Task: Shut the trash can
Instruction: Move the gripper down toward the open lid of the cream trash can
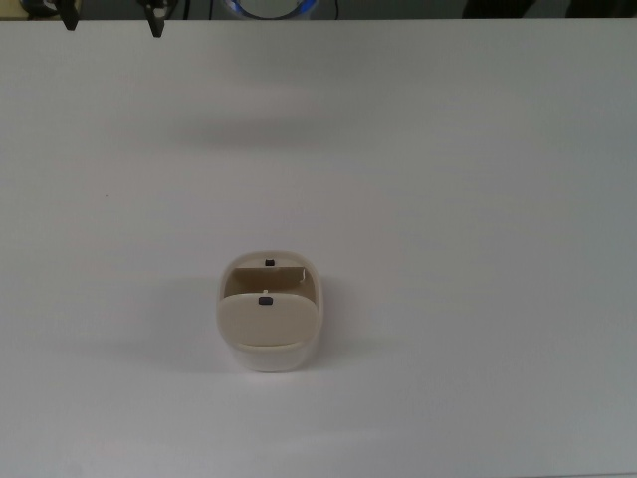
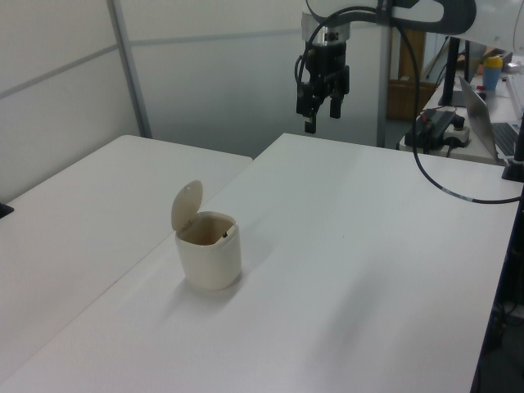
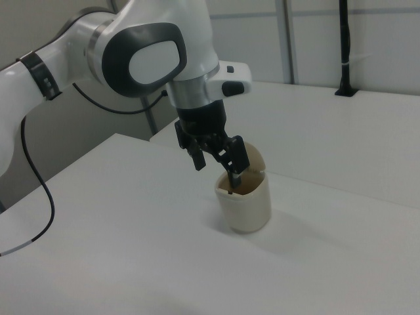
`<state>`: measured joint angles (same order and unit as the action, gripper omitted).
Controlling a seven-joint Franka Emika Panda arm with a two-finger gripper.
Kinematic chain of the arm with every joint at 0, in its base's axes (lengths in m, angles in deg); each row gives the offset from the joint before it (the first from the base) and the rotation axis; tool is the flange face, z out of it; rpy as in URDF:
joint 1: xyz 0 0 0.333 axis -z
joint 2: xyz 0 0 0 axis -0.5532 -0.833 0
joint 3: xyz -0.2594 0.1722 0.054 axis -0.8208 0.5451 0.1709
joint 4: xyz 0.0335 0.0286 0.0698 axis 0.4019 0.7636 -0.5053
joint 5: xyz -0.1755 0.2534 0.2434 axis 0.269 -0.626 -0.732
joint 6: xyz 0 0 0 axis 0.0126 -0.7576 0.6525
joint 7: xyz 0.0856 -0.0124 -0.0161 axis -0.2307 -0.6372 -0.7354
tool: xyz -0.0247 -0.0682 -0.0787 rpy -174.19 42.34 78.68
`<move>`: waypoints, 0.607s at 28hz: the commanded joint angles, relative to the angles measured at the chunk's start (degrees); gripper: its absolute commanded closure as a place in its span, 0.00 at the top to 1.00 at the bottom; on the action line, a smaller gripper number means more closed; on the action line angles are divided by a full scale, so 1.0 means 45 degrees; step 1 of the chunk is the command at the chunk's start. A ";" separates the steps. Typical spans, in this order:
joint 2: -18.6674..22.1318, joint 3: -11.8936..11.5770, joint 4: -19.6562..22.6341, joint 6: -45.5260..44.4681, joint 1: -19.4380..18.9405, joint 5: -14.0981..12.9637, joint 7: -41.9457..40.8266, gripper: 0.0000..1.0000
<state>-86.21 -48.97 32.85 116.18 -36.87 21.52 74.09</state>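
The bin (image 2: 210, 250) stands on the white table (image 2: 352, 246), lid (image 2: 186, 205) raised upright — in the left view's near left. The gripper (image 2: 321, 110) hangs high and far behind it, fingers apart, holding nothing.

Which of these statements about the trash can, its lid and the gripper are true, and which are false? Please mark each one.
1. The lid of the trash can stands open. True.
2. The gripper is touching the lid. False: in the left view it hangs in the air, well away from the can.
3. The can lies on its side. False: it stands upright on the table.
4. The gripper holds nothing. True: its fingers are apart and nothing is between them.
5. A second bin stands beside the can. False: the can is alone on the white table.
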 commanded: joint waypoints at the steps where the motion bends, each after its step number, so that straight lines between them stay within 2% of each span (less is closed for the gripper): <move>1: 0.0113 -0.0018 0.0194 -0.0147 -0.0053 -0.0423 -0.0294 1.00; 6: 0.0075 -0.0037 0.0214 -0.0128 -0.0053 -0.0990 -0.0156 1.00; 10: -0.0023 0.0002 0.0234 0.0047 -0.0072 -0.1050 -0.0351 1.00; 17: -0.0627 0.0060 0.0292 0.1510 -0.0228 -0.1577 -0.0449 1.00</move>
<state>-87.10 -48.66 33.43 118.42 -37.12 16.54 73.74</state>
